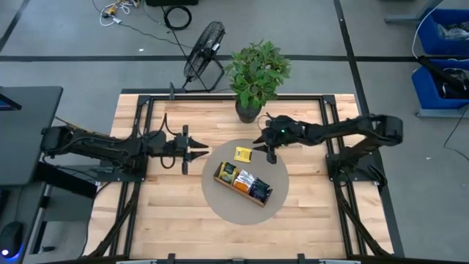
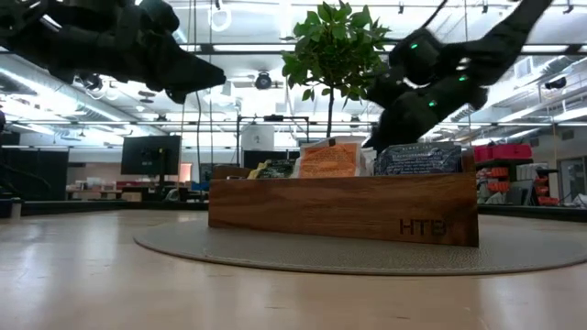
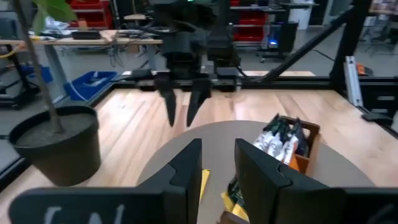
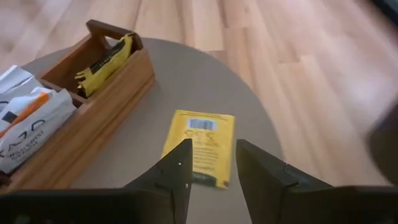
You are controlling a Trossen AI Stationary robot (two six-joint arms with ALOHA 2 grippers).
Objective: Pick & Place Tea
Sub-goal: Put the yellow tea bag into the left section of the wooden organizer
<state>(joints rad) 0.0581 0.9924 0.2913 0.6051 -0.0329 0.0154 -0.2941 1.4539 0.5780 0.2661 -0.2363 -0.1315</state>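
Right end effector hovers above a yellow tea sachet lying flat on the round grey mat, fingers apart, gripping nothing. Sachet sits just beside the wooden tray, which holds other sachets. Left end effector waits at the mat's edge, fingers parted, empty.

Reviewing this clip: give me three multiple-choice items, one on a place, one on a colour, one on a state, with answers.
1. Where does the loose sachet lie?
A. in the wooden tray
B. on the round mat, beside the tray
C. on the bare tabletop

2. What colour is it?
A. yellow
B. dark blue
C. red

3. How is the right gripper?
A. shut on the sachet
B. open above the sachet
C. inside the tray

Answers:
1 B: the high view shows it on the mat, apart from the wooden tray.
2 A: yellow in both views.
3 B: its fingers stand apart, holding nothing.
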